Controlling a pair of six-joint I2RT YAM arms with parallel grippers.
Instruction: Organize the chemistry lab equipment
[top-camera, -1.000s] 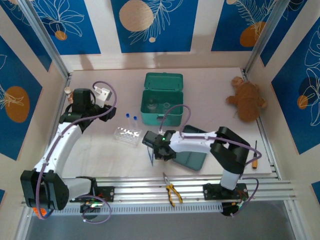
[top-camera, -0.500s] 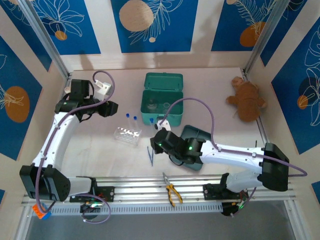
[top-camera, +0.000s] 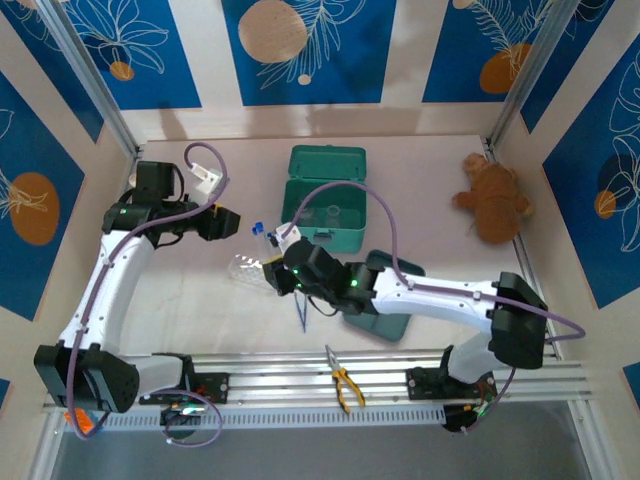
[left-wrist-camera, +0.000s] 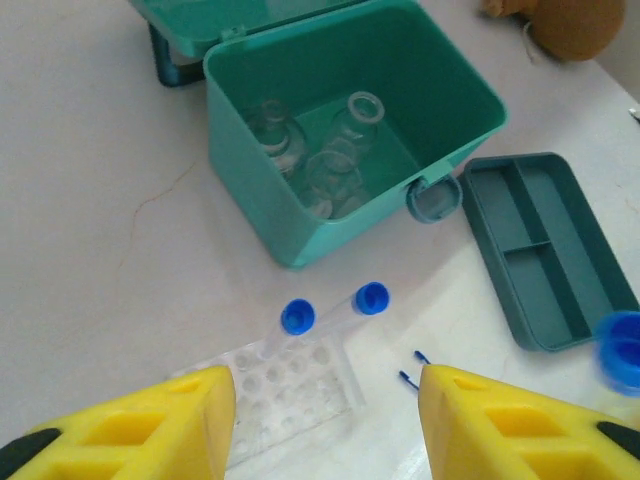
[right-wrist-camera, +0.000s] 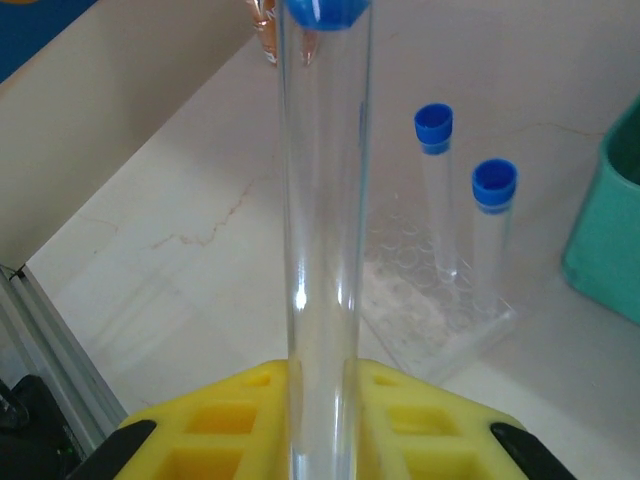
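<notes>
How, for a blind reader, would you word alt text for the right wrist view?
The right gripper holds a clear test tube upright, blue cap on top. Behind, two capped tubes stand in a clear rack beside a green box.

Clear glossy test tube (right-wrist-camera: 320, 250) — matt teal plastic box (left-wrist-camera: 250, 185)

The left arm (top-camera: 100, 290) rises from its base along the left side, bends at the far end and points the left hand (top-camera: 222, 222) to the right. Its yellow fingers (left-wrist-camera: 150, 430) stand apart with nothing between them. The right arm (top-camera: 430, 295) stretches to the left, the right hand (top-camera: 283, 270) clamped on a tube (right-wrist-camera: 322, 200) that sticks out past the fingertips.
</notes>
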